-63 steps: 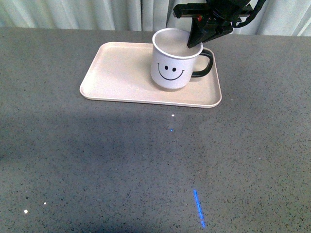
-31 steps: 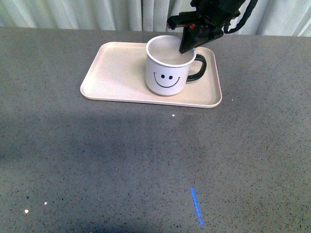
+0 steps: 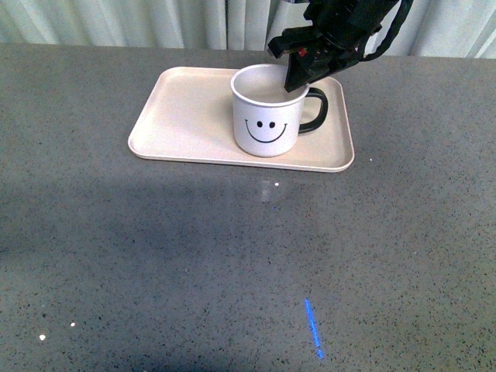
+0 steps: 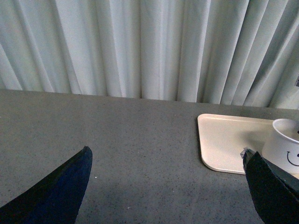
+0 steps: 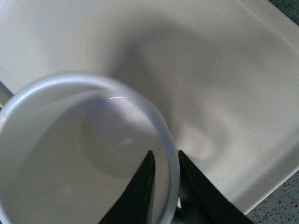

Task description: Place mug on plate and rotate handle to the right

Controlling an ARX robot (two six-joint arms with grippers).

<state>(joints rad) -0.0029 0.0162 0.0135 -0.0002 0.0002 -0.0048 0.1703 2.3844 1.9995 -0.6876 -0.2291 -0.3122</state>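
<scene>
The white mug (image 3: 268,115) with the smiley face stands upright on the pale pink plate (image 3: 194,116), on its right half. Its black handle (image 3: 318,110) points right. My right gripper (image 3: 297,77) comes down from above and is shut on the mug's rim at the right, one finger inside and one outside; the right wrist view shows the rim (image 5: 164,135) pinched between the fingers (image 5: 145,182), with the plate (image 5: 224,84) beneath. My left gripper (image 4: 168,182) is open and empty above the table, left of the plate (image 4: 224,140); the mug (image 4: 286,149) shows at that view's edge.
The grey speckled table (image 3: 232,256) runs all round the plate. A white curtain (image 3: 155,23) hangs along the far edge. A blue light streak (image 3: 312,329) lies on the table near the front.
The mug has come down and slightly left onto the plate with my right gripper still on its rim. The handle stays pointing right.
</scene>
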